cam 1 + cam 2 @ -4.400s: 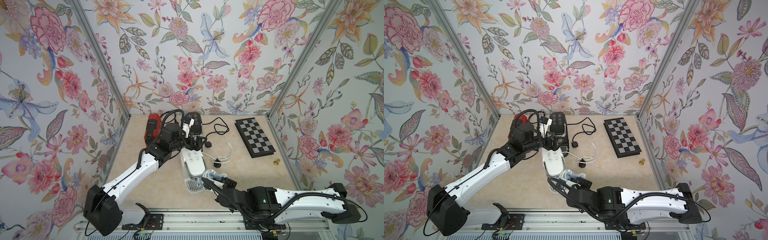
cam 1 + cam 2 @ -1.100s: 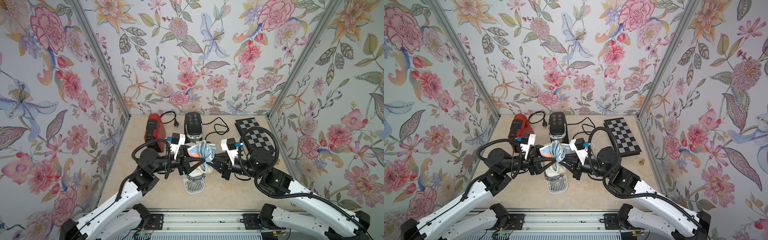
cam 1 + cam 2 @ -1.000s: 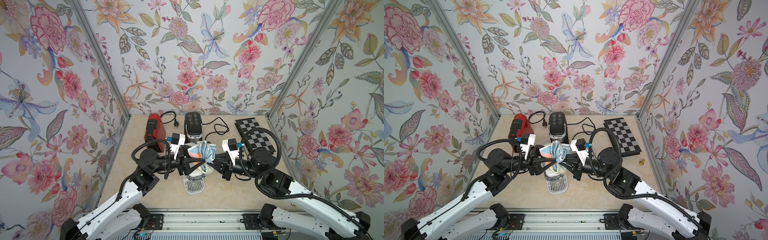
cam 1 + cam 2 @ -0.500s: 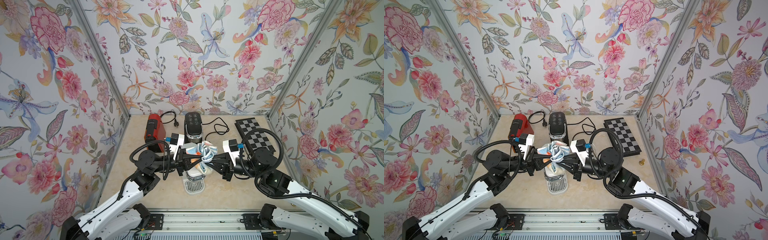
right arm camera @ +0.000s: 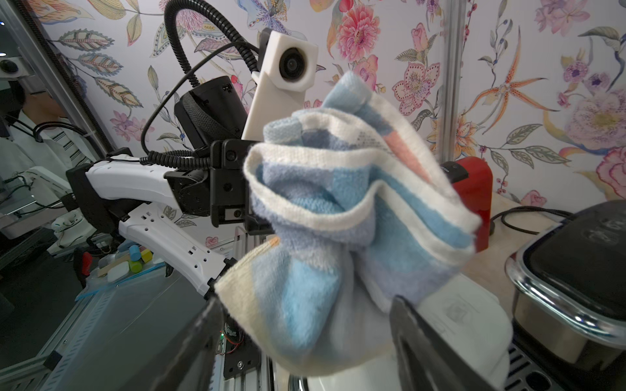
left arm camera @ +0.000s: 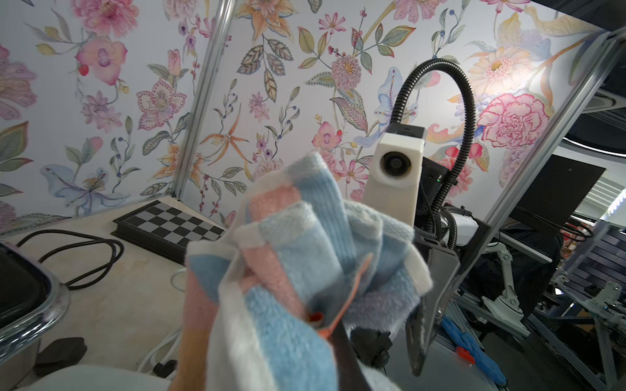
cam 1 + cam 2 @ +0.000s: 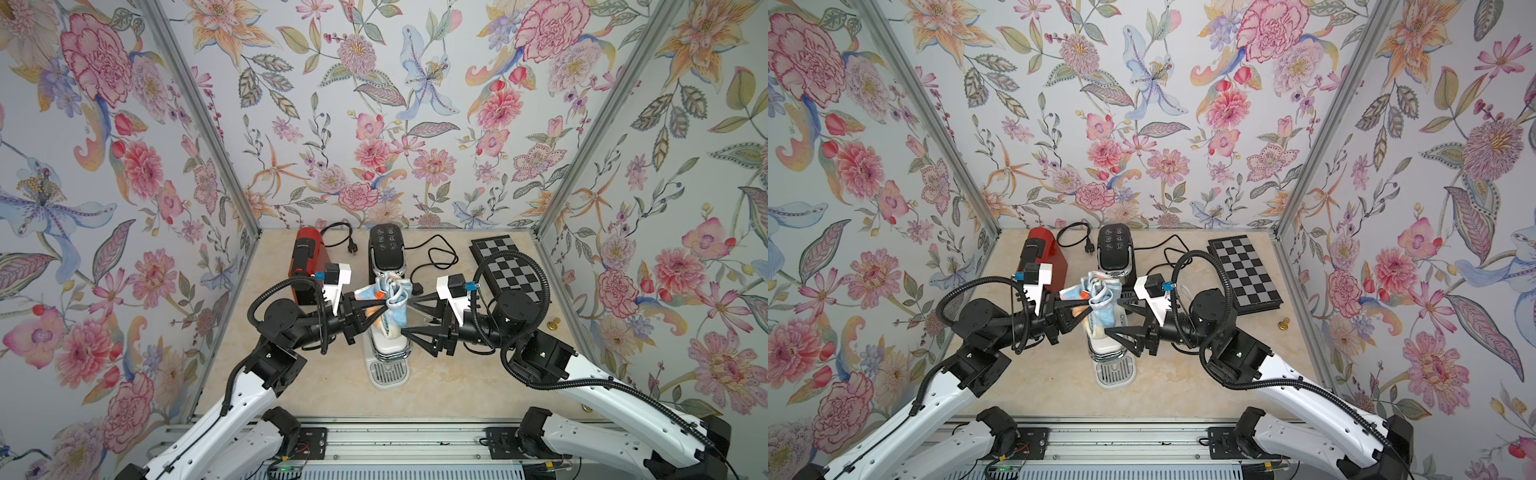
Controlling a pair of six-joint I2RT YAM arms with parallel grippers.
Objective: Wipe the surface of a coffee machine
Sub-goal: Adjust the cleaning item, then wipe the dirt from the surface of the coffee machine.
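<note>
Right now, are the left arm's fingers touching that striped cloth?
Touching. In the left wrist view the cloth is bunched tight against the dark left fingers, which are shut on it; no gap shows.

Blue, pink and white checked cloth (image 7: 391,301)

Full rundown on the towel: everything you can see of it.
The towel looks like terry cloth, in blue, pink and cream blocks with cream edging. It is bunched, not spread, and hangs in the air with its lower end over the white coffee machine; whether it touches the machine is unclear. The left end effector is shut on its gathered middle. The right end effector is open, its jaws flanking the lower folds without clamping them.
</note>
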